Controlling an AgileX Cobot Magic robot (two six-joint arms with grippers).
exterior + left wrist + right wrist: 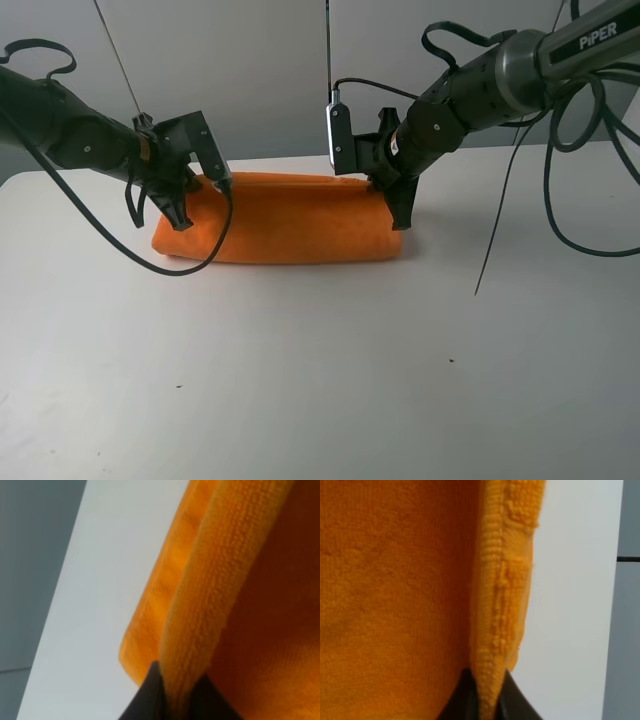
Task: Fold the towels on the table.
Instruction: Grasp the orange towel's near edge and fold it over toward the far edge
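The bright orange towel (285, 228) lies folded into a long band at the far middle of the white table (320, 390). My left gripper (181, 220) is at the towel's left end and is shut on its doubled edge. In the left wrist view the dark fingers (150, 697) pinch the thick orange fold (220, 580). My right gripper (402, 218) is at the towel's right end, shut on the edge there. In the right wrist view the gripper (487, 700) pinches the woven border band (500, 595). The white label is not in view.
A thin dark cable (497, 240) hangs from the right arm down to the table right of the towel. A cable loop (190, 265) droops in front of the towel's left end. A grey wall (260, 70) stands behind the table's far edge.
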